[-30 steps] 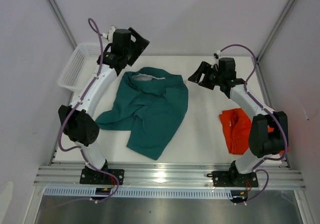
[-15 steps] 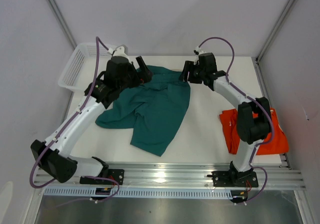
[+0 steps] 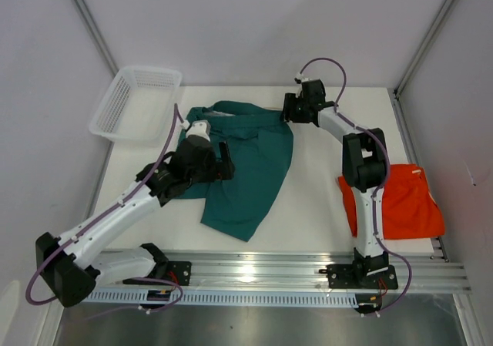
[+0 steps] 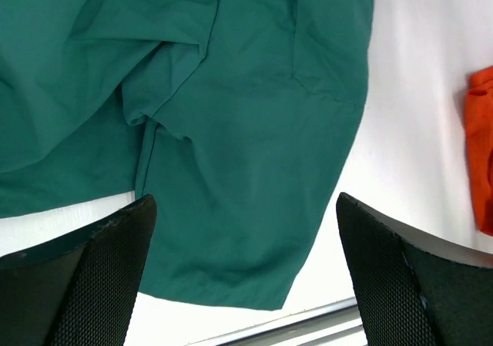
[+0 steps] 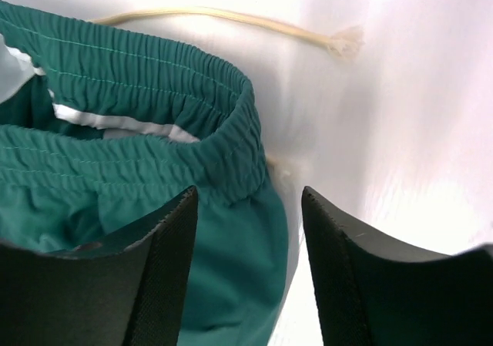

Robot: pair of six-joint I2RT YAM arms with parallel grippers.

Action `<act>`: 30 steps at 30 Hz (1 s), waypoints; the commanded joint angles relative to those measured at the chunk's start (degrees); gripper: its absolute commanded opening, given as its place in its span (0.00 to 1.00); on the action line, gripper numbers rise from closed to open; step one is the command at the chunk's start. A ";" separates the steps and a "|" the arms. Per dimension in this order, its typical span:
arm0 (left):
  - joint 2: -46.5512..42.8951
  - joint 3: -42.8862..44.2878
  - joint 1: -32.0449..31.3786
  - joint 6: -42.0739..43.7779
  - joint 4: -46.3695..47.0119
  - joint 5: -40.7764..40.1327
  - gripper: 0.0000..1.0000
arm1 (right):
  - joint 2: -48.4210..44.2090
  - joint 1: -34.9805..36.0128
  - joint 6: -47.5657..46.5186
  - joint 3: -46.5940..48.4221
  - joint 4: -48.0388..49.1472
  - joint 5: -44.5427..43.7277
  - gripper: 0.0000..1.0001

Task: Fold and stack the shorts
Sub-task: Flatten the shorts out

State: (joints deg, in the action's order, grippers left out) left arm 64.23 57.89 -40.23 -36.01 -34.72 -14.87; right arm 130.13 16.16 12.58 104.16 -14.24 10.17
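The dark teal green shorts (image 3: 246, 165) lie spread on the white table, waistband (image 3: 231, 112) at the far side and legs toward me. My left gripper (image 3: 226, 161) hovers open above their left-middle. In the left wrist view its jaws stand wide apart over the teal fabric (image 4: 254, 130) and a leg hem, holding nothing. My right gripper (image 3: 286, 109) is open at the waistband's right corner. In the right wrist view its fingers (image 5: 154, 277) straddle the elastic waistband end (image 5: 223, 130), with the cream drawstring (image 5: 231, 18) beyond. The orange shorts (image 3: 397, 207) lie crumpled at the right.
A white mesh basket (image 3: 135, 99) stands at the far left corner. The aluminium rail (image 3: 254, 269) runs along the near edge. Grey walls and frame posts close in the back and sides. The orange shorts show at the right edge of the left wrist view (image 4: 481, 153).
My left arm has swung from the back left down over the middle of the teal shorts. My right gripper has moved left and back to the waistband's right corner.
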 commanded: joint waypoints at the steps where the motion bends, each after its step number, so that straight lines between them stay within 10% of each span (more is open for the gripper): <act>1: -5.68 -1.28 -0.90 -0.47 0.70 -0.95 0.99 | 2.40 -1.04 -2.47 3.77 3.86 4.49 0.61; 11: -10.17 -5.59 -1.17 -0.73 -0.61 -0.68 0.99 | 8.91 -2.89 -0.02 9.74 6.15 16.36 0.56; 17: -9.91 -7.17 -1.96 0.85 1.58 1.42 0.99 | 12.34 -4.03 4.82 13.08 8.18 22.34 0.37; 19: -8.08 -7.44 -3.18 2.34 2.90 2.92 0.99 | 12.26 -3.95 5.52 13.26 7.82 22.35 0.14; 21: -6.32 -6.83 -6.51 4.01 3.95 2.66 0.99 | 10.25 -4.21 6.49 11.61 7.91 20.17 0.00; 30: 5.89 -6.56 -18.91 8.32 8.00 -2.79 0.99 | -10.14 -10.18 25.28 -12.39 8.81 -2.85 0.00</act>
State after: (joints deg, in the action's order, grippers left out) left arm 68.14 51.00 -56.69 -30.85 -29.80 -14.92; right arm 129.16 9.17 29.32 94.39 -4.80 19.27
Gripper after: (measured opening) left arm 0.990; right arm 0.034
